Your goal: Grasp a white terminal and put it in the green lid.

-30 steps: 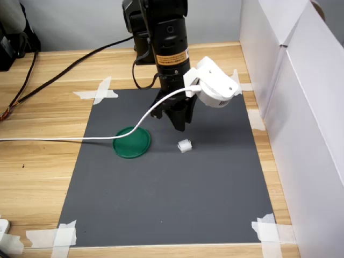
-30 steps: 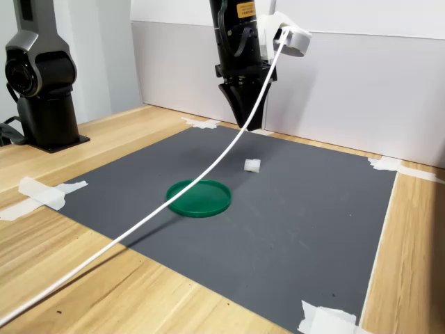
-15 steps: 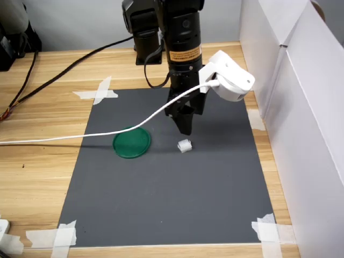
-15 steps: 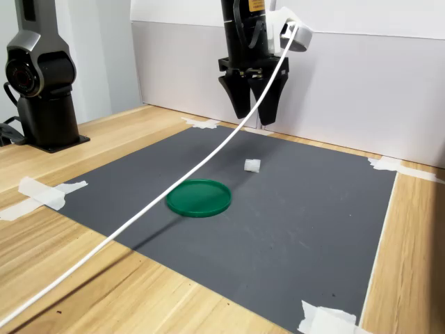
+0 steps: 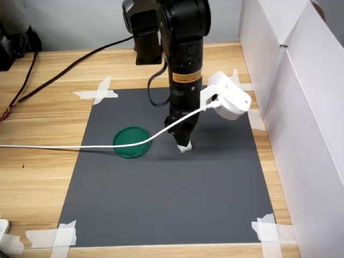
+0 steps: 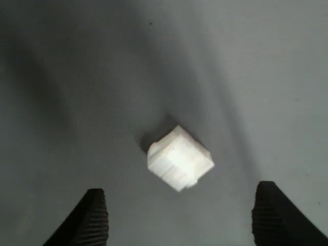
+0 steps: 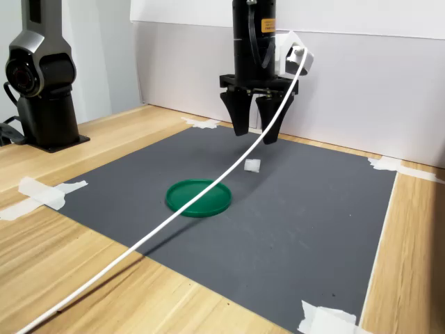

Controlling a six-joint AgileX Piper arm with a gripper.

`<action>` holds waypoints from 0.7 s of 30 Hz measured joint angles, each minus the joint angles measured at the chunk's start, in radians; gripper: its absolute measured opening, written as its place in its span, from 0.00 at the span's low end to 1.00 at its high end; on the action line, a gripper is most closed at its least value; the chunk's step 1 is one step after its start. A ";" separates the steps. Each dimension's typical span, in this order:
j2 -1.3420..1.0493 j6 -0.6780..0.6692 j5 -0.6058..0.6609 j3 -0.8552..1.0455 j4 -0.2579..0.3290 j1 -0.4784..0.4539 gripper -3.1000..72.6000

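A: Status. The gripper hangs above the terminal with its jaws apart and nothing between them. In the wrist view the terminal sits on the mat between the two ribbed fingertips, turned at a slant to them and clear of both.

B: And the lid?

A: The lid lies flat on the mat, near the terminal, toward the first exterior view's left. It looks empty.

B: Step in hand?

A: I'd judge it the descent for the grasp. To do it well: come straight down with the part centred, and either rotate the wrist so the pads meet two flat faces or accept a corner contact and close slowly. The part is tiny and light, so a fast or off-centre close could flick it away. Stop short of pressing the tips into the mat.

B: Surface?

A: A dark grey mat, taped at the corners to a wooden bench. It is flat and matte, so the part should stay put until touched.

B: Room?

A: White panels stand along the first exterior view's right. A white camera housing rides the wrist; its cable trails low across the lid side and could drag there on the carry. A second black arm base stands at the second exterior view's left.
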 joint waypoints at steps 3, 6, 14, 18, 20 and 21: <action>0.017 0.014 -0.014 0.000 -0.005 0.000 0.96; 0.029 0.023 -0.022 0.000 -0.008 0.000 0.96; 0.060 0.060 -0.044 0.001 -0.003 0.000 0.96; 0.060 0.075 -0.075 0.029 -0.001 0.000 0.96; 0.060 0.077 -0.088 0.053 -0.001 0.000 0.96; 0.060 0.082 -0.093 0.060 -0.001 0.000 0.96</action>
